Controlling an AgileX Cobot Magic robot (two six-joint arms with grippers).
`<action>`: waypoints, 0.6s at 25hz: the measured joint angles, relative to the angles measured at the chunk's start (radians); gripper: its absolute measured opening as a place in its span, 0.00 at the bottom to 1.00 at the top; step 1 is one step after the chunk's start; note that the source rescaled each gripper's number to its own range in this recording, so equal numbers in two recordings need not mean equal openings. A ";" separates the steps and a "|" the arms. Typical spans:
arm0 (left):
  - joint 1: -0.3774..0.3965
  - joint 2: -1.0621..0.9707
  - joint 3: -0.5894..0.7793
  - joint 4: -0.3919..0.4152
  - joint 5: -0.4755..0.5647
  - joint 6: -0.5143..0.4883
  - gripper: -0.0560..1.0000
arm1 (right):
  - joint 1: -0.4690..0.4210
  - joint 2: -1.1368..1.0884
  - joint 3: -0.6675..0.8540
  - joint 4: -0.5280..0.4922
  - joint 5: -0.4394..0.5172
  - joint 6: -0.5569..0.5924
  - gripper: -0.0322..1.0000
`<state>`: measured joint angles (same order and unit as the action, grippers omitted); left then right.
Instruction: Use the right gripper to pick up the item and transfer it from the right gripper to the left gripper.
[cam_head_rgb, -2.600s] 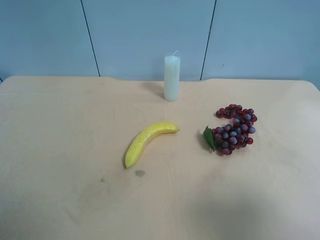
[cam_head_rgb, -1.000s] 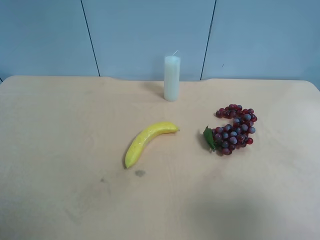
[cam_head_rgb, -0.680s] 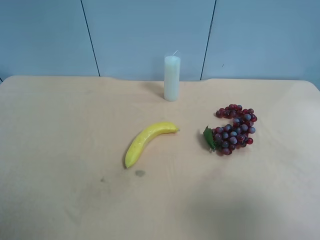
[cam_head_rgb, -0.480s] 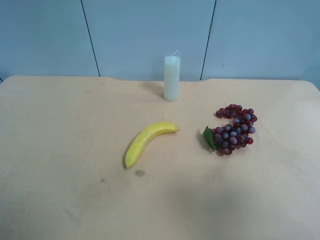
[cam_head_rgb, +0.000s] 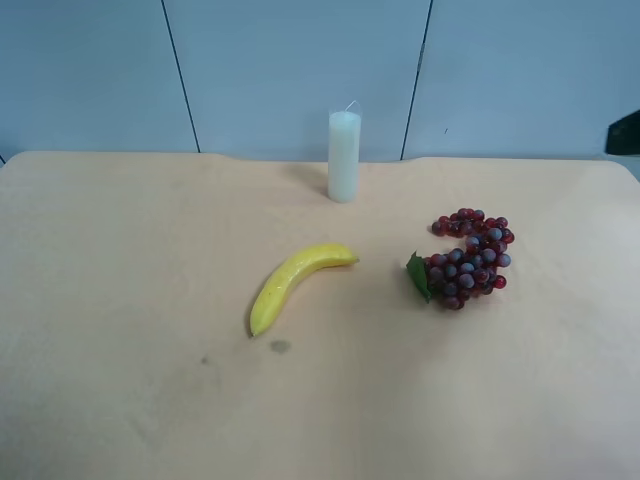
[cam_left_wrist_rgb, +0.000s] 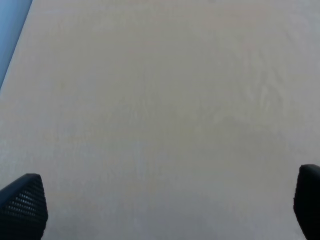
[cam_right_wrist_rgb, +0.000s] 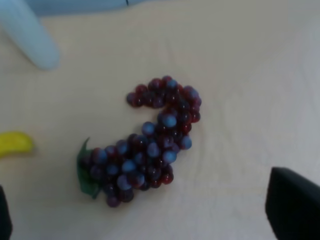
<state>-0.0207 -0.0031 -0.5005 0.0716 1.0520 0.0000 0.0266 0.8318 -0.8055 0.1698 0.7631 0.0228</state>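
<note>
Pale tan table (cam_head_rgb: 120, 250), blue panel wall behind. Grapes (cam_head_rgb: 468, 262) lay flat on table at high view's right, well apart from banana (cam_head_rgb: 295, 283) and upright candle (cam_head_rgb: 343, 157). Bunch curved like hook. Long axis ran diagonally: leaf (cam_head_rgb: 417, 277) end pointed toward banana, thin tail end curled toward far side. I saw right gripper (cam_right_wrist_rgb: 147, 215) above bunch, jaws spread wide, touching nothing. Left gripper (cam_left_wrist_rgb: 165, 202) likewise spread wide over bare table, empty.
</note>
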 joint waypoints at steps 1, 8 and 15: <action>0.000 0.000 0.000 0.000 0.000 0.000 1.00 | 0.000 0.069 -0.032 0.000 0.000 0.001 1.00; 0.000 0.000 0.000 0.000 0.000 0.000 1.00 | 0.000 0.504 -0.245 -0.053 0.030 0.012 1.00; 0.000 0.000 0.000 0.000 0.000 0.000 1.00 | -0.014 0.819 -0.454 -0.070 0.140 0.034 1.00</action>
<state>-0.0207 -0.0031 -0.5005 0.0716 1.0520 0.0000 0.0130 1.6506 -1.2599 0.0996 0.9029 0.0572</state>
